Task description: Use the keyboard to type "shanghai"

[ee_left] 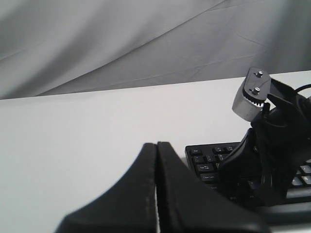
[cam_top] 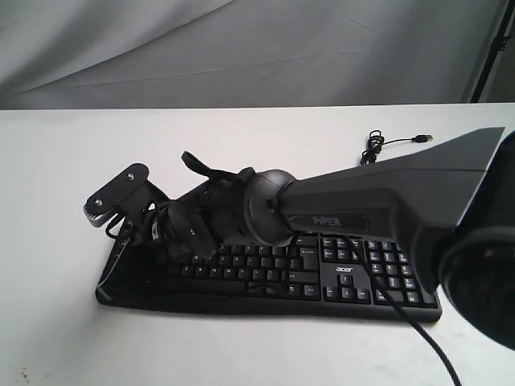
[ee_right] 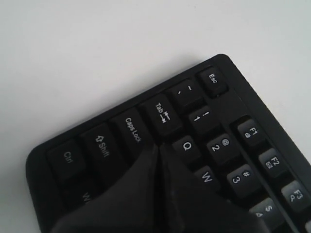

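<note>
The long black keyboard (cam_top: 348,278) lies on the white table (cam_top: 56,161), number pad and "acer" logo to the right. My right arm (cam_top: 378,201) reaches across it to its left end. There my right gripper (ee_right: 159,146) is shut, with nothing held. Its tips rest low over the keys (ee_right: 187,145) beside Caps Lock, Tab and Q, hiding the key beneath them. In the exterior view the right gripper (cam_top: 179,237) blends into the dark keys. My left gripper (ee_left: 156,144) is shut and empty. It hovers over bare table left of the keyboard (ee_left: 206,160).
The keyboard's thin black USB cable (cam_top: 385,145) lies coiled on the table behind its right end. A grey cloth backdrop (cam_top: 241,48) hangs behind the table. The right arm's wrist camera (ee_left: 252,94) stands above the keyboard's left end.
</note>
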Controlling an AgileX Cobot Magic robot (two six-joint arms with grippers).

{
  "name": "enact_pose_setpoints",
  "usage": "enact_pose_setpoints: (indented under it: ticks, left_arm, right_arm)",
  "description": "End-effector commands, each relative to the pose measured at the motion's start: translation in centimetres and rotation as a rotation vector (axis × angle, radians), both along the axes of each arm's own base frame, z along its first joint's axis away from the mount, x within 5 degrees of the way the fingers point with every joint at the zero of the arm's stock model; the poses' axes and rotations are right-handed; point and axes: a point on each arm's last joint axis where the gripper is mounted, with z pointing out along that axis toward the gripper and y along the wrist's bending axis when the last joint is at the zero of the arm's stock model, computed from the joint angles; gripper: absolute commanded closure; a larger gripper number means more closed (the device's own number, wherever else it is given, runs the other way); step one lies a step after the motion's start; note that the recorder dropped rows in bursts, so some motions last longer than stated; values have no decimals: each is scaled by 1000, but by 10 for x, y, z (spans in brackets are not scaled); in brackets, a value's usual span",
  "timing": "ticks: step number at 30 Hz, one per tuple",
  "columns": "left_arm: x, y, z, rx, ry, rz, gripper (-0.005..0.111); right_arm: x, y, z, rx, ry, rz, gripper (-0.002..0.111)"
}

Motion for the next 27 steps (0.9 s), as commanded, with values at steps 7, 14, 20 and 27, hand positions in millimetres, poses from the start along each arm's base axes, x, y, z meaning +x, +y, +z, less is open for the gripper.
enact_pose_setpoints:
  ticks: [7,14,20,27]
  left_arm:
    - [0,0,-1,-2,-2,-3,107]
    - [0,0,-1,-2,-2,-3,107]
    - [0,0,-1,-2,-2,-3,107]
    - [0,0,-1,-2,-2,-3,107]
  right_arm:
    - [-11,-42,60,-3,-54,3,108]
    - [-22,-90,44,-1,-25,-84,108]
    - [-25,-92,30,3,-14,-99,108]
    - [-25,-91,17,-14,14,-110,108]
